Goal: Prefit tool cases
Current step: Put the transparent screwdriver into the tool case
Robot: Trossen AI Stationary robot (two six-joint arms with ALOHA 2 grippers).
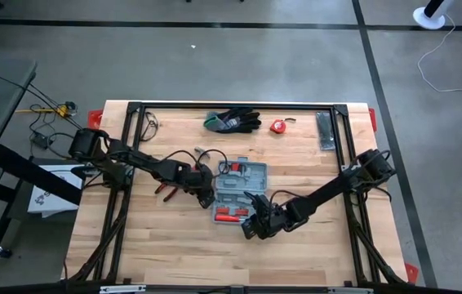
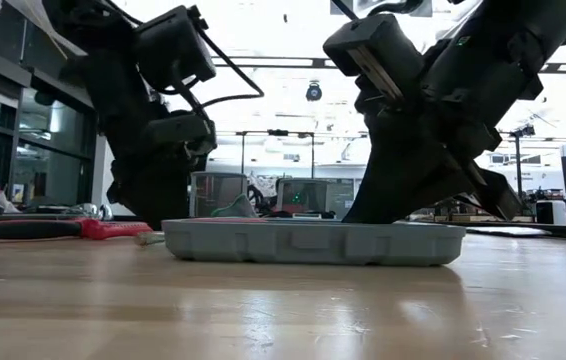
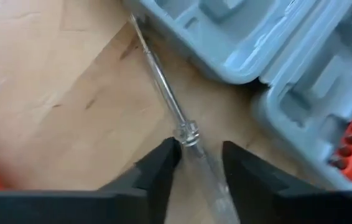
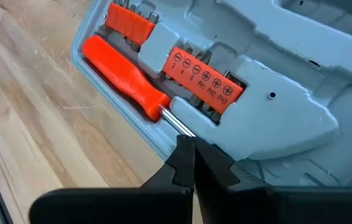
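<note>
Centrally on the wooden tabletop [image 1: 174, 245] lay the grey-blue tool case [image 1: 240, 193], opened flat with both halves facing up. In the high view the left hand [image 1: 206, 196] sat just beside the case's left edge, and the right hand [image 1: 251, 222] sat at the case's near right corner.

Seen from the left wrist, the left hand [image 3: 199, 163] had its two dark fingers [image 3: 160, 168] parted by a narrow gap, and a clear-handled screwdriver [image 3: 163, 93] lay on the wood in that gap. Its thin shaft pointed toward the case [image 3: 275, 43]; whether the fingers touched the handle could not be told.

Seen from the right wrist, the right hand [image 4: 193, 163] had its fingers pressed together with nothing between them, their tips just at the metal shaft of an orange-handled screwdriver [image 4: 123, 74] lying in its recess along the case's edge. Beside it an orange bit holder [image 4: 201, 73] sat in the case [image 4: 288, 118], its slots marked with symbols.

From table height the case [image 2: 313, 241] looked like a shallow grey tray, with both arms coming down behind it. A red-handled tool [image 2: 58, 228] lay on the wood to its left. Farther back on the tabletop were black-and-green gloves [image 1: 233, 121], a small red tape measure [image 1: 278, 126] and a dark grey flat bar [image 1: 325, 131].
</note>
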